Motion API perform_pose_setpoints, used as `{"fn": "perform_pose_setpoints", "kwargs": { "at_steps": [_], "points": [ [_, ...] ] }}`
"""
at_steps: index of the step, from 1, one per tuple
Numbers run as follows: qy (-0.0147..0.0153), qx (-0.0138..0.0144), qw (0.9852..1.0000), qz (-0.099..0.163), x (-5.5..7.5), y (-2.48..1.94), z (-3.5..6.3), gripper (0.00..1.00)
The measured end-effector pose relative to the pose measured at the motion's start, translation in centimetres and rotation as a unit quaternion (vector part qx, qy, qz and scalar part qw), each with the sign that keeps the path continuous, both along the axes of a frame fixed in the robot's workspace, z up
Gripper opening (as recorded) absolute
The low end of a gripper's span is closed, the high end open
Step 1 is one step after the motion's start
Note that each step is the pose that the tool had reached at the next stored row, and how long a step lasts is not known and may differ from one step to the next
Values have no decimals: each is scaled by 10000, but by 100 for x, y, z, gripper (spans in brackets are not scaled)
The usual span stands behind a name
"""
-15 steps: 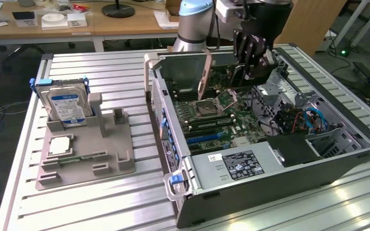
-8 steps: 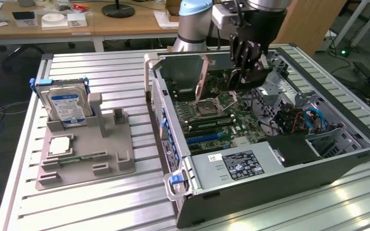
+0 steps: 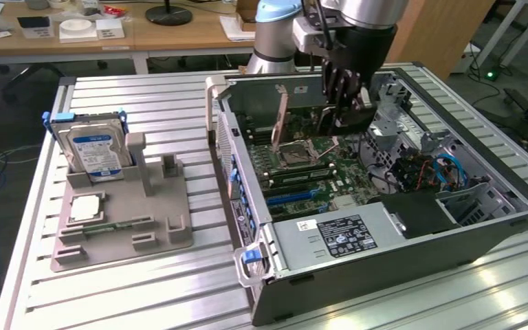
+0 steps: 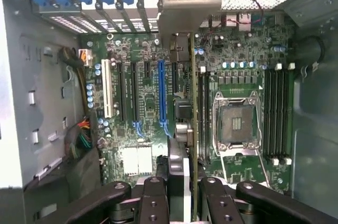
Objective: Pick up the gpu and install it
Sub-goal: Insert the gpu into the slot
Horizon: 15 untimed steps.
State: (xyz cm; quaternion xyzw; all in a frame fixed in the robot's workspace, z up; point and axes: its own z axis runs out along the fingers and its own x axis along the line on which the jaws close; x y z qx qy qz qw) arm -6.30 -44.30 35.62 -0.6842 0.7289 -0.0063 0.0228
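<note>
on the exterior view's left, a grey holder [image 3: 122, 213] on the slatted worktop [image 3: 154, 96] carries the blue-labelled hard drive [image 3: 96, 152] and a small square chip [image 3: 87, 207]. to the right, inside the open computer case [image 3: 374, 206], the pincer [image 3: 345, 117] is clenched on the gpu [image 4: 182, 145], held edge-on above the motherboard [image 4: 232, 60], close to the blue slot [image 4: 161, 94]. the card looks slightly off the slot line; pressed down so, it could jam, bend its pale bracket [image 4: 185, 2], or slip between the fingers [image 4: 153, 203].
</note>
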Motion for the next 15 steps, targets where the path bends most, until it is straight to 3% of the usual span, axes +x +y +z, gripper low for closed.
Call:
{"fn": "perform_pose_setpoints", "kwargs": {
  "at_steps": [15],
  "points": [
    [0,-1,10000,-8,-117,-13,-274,28]
  ]
}}
